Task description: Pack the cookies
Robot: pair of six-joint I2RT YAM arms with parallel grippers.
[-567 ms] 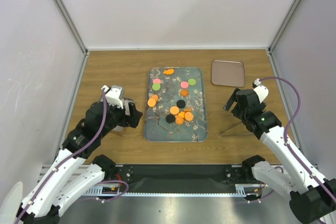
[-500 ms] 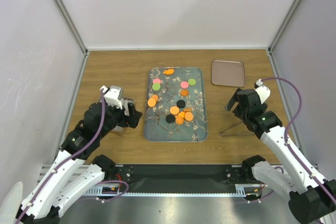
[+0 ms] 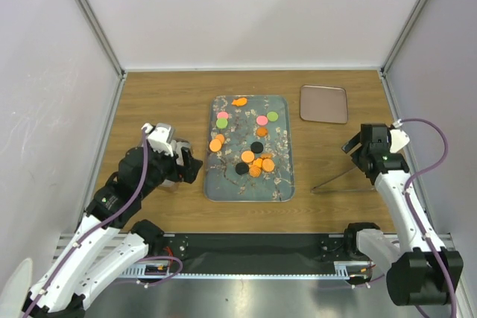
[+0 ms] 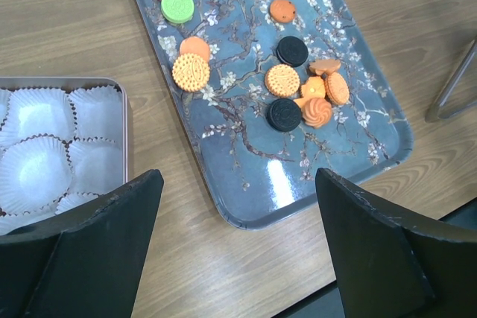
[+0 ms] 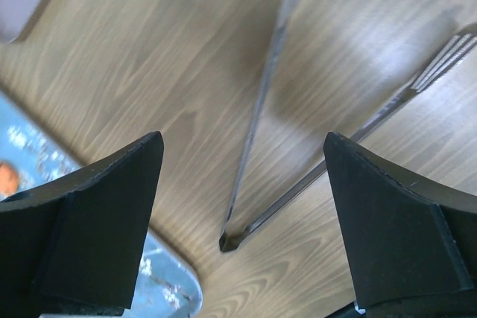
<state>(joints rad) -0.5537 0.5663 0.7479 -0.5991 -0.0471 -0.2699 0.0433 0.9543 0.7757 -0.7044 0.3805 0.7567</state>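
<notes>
Two end effectors, both spread wide and gripping nothing: the left end effector hangs at the left of the top view, just beside the left edge of the floral tray. The right end effector sits at the right of that view, near the metal tongs that lie flat on the wooden desk. The cookies all lie on the tray in the middle of the frame. Pink and green ones are toward its top, an irregular orange piece is at the top edge, and two black ones and a bunch of orange ones sit lower down. In the left wrist view an open tin holding white paper cups fills the left side, apart from the tray. A brownish rectangular pan rests in the upper right of the top view, well apart from the cookies
</notes>
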